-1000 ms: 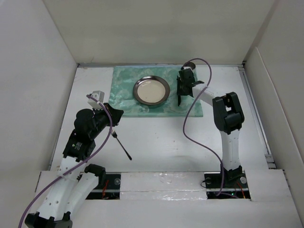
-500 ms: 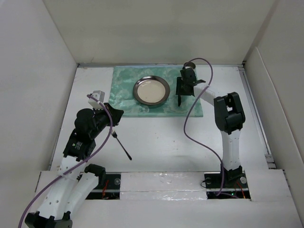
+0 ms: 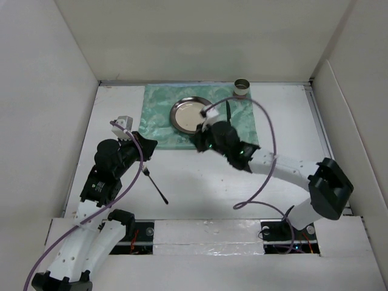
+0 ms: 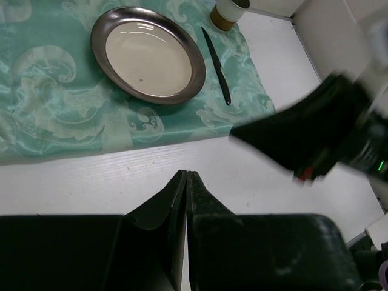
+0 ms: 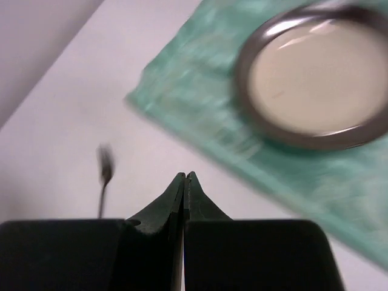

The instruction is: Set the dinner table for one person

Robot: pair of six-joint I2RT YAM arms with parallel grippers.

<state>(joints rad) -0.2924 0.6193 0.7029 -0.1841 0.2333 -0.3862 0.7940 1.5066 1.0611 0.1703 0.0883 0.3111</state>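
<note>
The right arm has swung away from the far right of the mat toward the middle, and its jaws, partly apart a moment ago, have come together. A knife (image 3: 228, 111) it was over now lies clear of it.

The dinner table (image 3: 200, 182) is a plain white top filling the workspace, with white upright panels (image 3: 48, 91) at its left, far and right edges. A green marbled placemat (image 3: 159, 121) lies toward its far side. On the mat sits a round metal plate (image 3: 189, 114) with a pale centre. The knife lies just right of the plate, pointing away from the arms, and a small cup (image 3: 242, 88) stands at the mat's far right corner. A dark fork (image 3: 156, 184) lies on the bare top, nearer the bases, well apart from the mat.

The right gripper (image 5: 183, 177) has its fingers pressed together on nothing, over the mat's near edge. The left gripper (image 4: 187, 176) is likewise closed and empty, above the bare top short of the mat.
</note>
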